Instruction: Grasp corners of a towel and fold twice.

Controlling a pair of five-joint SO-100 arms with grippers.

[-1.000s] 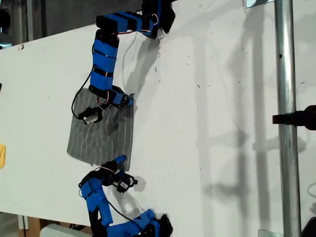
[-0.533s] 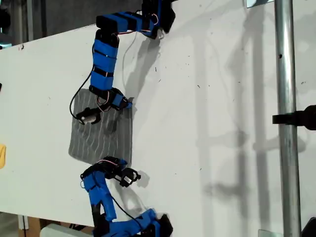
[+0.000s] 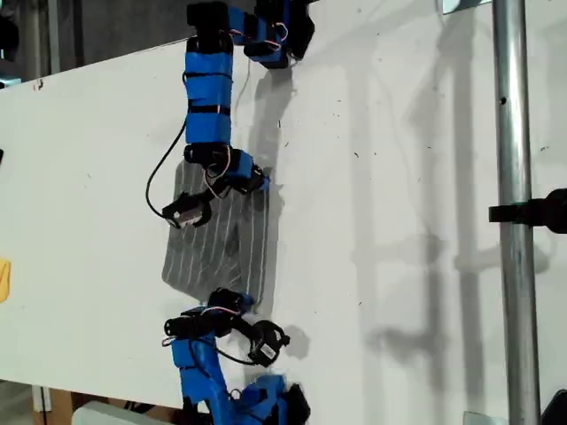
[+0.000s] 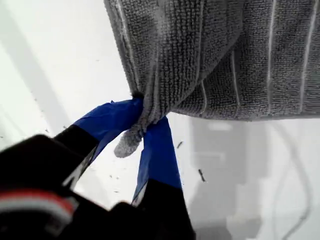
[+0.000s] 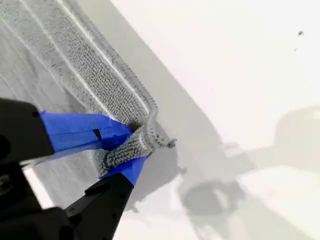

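Note:
The grey striped towel [image 3: 217,243] lies on the white table [image 3: 399,177], its edge towards the exterior view's right raised between two blue arms. One arm's gripper [image 3: 257,184] holds the towel's upper corner in that view, the other arm's gripper [image 3: 244,305] the lower one. I cannot tell which arm is first. My first gripper [image 4: 142,122] is shut on a bunched corner [image 4: 127,142], with the towel [image 4: 225,60] hanging off the table. My second gripper [image 5: 127,145] is shut on another corner [image 5: 150,140], the towel [image 5: 60,55] stretching away from it.
A metal pole [image 3: 514,221] with a black clamp [image 3: 532,212] stands at the exterior view's right. A small yellow object [image 3: 3,279] sits at that view's left edge. The table's edge [image 3: 89,381] runs along the lower left of that view.
Both arms have moved towards the exterior view's right, carrying the towel's held edge with them. The towel has shifted right and looks narrower.

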